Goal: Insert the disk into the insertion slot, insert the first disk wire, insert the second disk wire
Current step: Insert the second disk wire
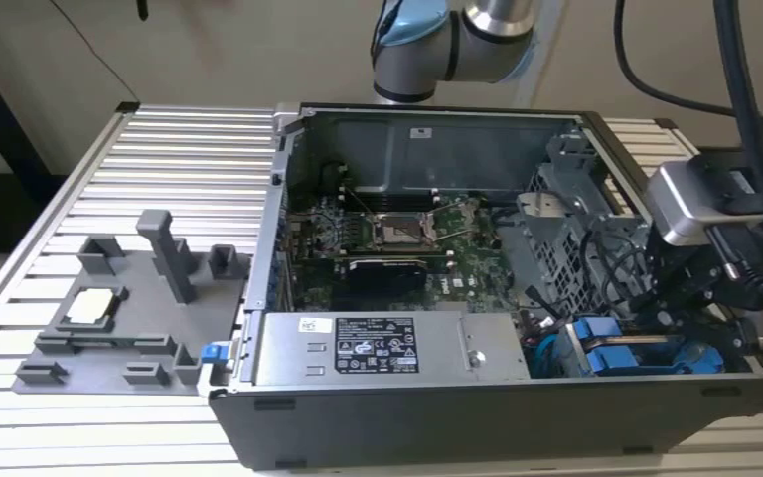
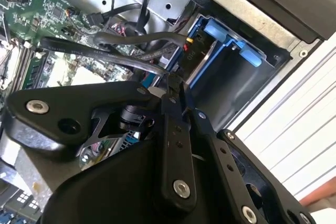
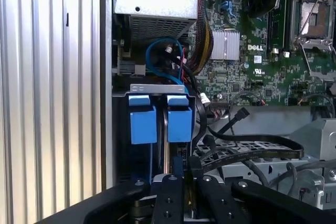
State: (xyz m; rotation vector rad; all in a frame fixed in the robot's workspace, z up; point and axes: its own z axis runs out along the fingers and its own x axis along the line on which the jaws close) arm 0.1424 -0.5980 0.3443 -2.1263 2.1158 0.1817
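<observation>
Two blue carrier ends [image 3: 143, 119] [image 3: 179, 118] sit side by side, seated in the insertion slot [image 3: 157, 88] of the drive cage. Which of them is the disk I cannot tell. In the exterior view they show as blue blocks [image 1: 610, 345] at the case's near right corner. My gripper [image 3: 184, 164] hangs just behind the right-hand carrier, fingers drawn together. A flat black disk wire [image 2: 105, 53] runs from the motherboard side and ends at the fingertips [image 2: 169, 88]. Its plug is hidden between the fingers. More black cables [image 3: 252, 148] curve in beside it.
The open computer case lies on a slatted metal table [image 1: 183, 149]. A grey labelled power-supply box [image 1: 381, 348] fills the near side beside the cage. The motherboard [image 1: 395, 234] is in the middle. A grey fixture [image 1: 116, 318] with small parts stands on the exterior view's left.
</observation>
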